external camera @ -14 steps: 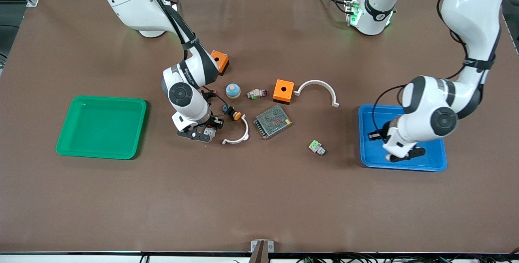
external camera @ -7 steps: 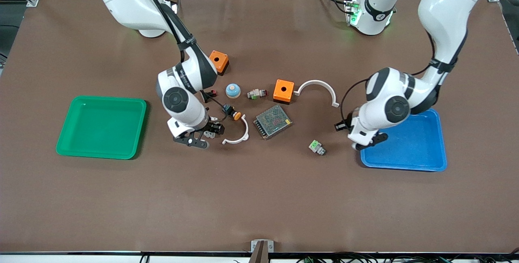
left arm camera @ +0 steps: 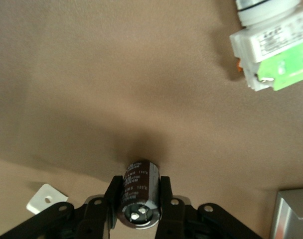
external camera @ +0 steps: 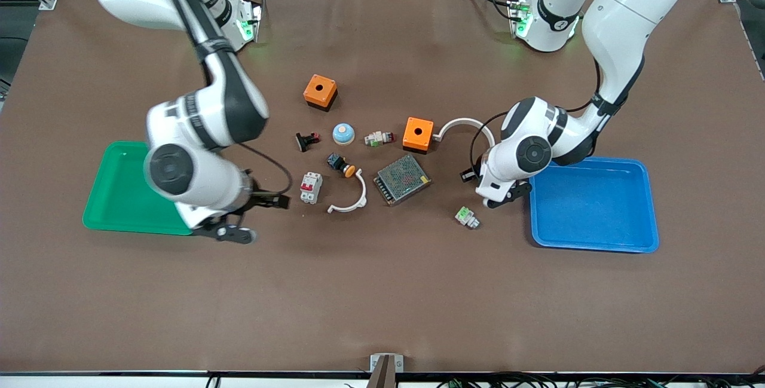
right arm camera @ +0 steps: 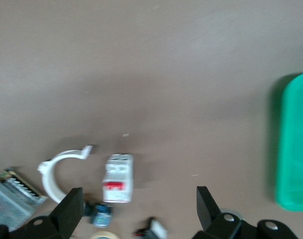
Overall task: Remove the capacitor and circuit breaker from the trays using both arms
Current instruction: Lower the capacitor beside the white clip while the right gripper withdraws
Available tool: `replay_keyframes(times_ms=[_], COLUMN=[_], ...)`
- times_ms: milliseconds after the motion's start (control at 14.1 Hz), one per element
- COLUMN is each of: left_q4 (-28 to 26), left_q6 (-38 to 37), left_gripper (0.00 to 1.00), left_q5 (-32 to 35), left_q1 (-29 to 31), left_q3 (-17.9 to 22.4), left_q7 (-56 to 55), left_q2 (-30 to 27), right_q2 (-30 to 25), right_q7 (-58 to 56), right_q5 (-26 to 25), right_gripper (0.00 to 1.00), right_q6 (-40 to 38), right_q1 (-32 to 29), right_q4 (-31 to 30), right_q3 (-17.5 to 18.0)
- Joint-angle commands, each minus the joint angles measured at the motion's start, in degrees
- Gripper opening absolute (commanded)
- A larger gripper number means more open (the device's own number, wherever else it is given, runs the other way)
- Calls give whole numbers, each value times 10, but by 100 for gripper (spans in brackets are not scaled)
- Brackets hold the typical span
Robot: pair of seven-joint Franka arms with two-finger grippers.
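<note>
My left gripper [left arm camera: 139, 219] pinches the capacitor [left arm camera: 140, 193] across its black body, the pale terminal end facing the wrist camera, and I carry it low over the bare table mat [external camera: 382, 292] beside the blue tray [external camera: 633, 244], near the small green-and-white block [external camera: 467, 217]. In the front view that gripper [external camera: 501, 196] sits just off the tray's rim, toward the middle of the table, so the part is already out of its tray but not yet set down. Gripping it by the sides keeps the cylinder from rolling and lets me lower it flat. The circuit breaker [external camera: 310, 187] lies on the mat beside the white curved clamp [external camera: 349, 198], with its red levers up, well apart from the green tray [external camera: 119, 196], so I judge my right-hand half of the job done. My right gripper [right arm camera: 136, 209] has its fingers spread wide with nothing between them; in the front view it [external camera: 230, 228] is over the mat at the corner of the green tray. The metal-mesh power supply [external camera: 402, 179] is just beside the drop spot, so I would put the capacitor down on open mat, clear of it and of the green-and-white block.
</note>
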Motion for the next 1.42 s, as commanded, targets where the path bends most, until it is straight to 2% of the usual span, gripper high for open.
replay_keyframes(times_ms=[0,142,284,496,638,709,780,922,1206,1348], left_q4=[4,20,69,221,307,332,345,346,346,325], left_q6=[7,0,-48,-193,-272,-304,-335,-348,-404,-413], left_gripper=[99,100,100,100,100,100,100,100,100,100], left_q5=[-2,-1,0,8,57,73,81,89,80,73], left_q1=[4,10,21,58,68,74,80,107,153,142], left_q3=[1,1,4,4,3,3,3,1,1,27], left_q7=[-5,-3,0,3,33,39,40,60,216,286], left_q2=[0,-11,-36,-42,-43,-49,-65,-110,-192,-248], right_q2=[-41,-73,-110,-147,-150,-146,-142,-143,-141,-142], right_q7=[-76,-103,-144,-213,-223,-221,-222,-227,-220,-225], right_q5=[-38,-52,-68,-74,-79,-85,-88,-88,-78,-77], right_gripper=[100,100,100,100,100,100,100,100,100,100], right_q6=[-57,-79,-79,-91,-104,-116,-128,-138,-135,-140], right_q1=[-57,-78,-106,-152,-154,-160,-168,-185,-191,-197], right_q4=[-12,-43,-85,-104,-88,-64,-36,-8,-7,-13], right_q3=[9,9,9,10,9,9,9,9,10,11])
